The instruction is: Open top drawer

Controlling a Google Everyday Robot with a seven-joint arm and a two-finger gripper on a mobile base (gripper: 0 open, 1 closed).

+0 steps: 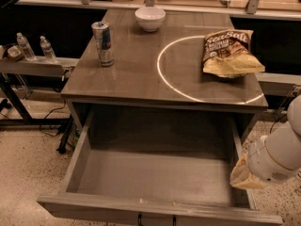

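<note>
Speckled flooring surrounded the grey table point(141, 79). Its top drawer point(155, 173) gaped wide at lower centre, handle point(155, 219) at the frame's bottom edge. The gripper point(242, 175) hung just beside the drawer's right wall, right of the handle; its grip I couldn't tell.

The top drawer point(155, 175) stands wide open across the lower half of the frame, its inside bare and its dark handle point(155, 219) cut off by the bottom edge. At the lower right, the hand point(241, 175) sits at the end of a white arm, just beside the drawer's right wall. Above, the tabletop point(136, 74) carries a can point(103, 43) at its left, a white bowl point(150, 18) at the top centre, and a chip bag point(229, 53) at the right, overlapping a thin white circle point(160, 74). Two water bottles point(24, 46) stand at the left edge.
</note>
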